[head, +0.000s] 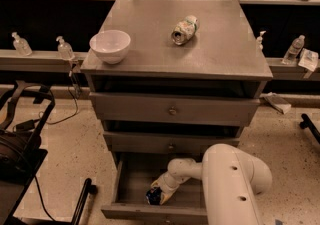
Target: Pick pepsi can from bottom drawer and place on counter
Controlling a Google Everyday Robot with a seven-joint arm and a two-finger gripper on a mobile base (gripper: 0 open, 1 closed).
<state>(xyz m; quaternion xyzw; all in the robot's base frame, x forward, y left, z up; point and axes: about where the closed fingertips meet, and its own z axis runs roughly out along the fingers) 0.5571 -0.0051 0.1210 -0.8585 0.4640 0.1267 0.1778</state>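
The bottom drawer is pulled open at the foot of the grey cabinet. The dark blue pepsi can stands inside it near the front left. My white arm reaches down into the drawer and my gripper is down at the can, around or against it. The counter is the flat grey cabinet top above.
A white bowl sits on the counter's front left. A pale green-and-white can lies on its side near the counter's middle. Two upper drawers are shut. Black equipment and cables stand on the floor at left.
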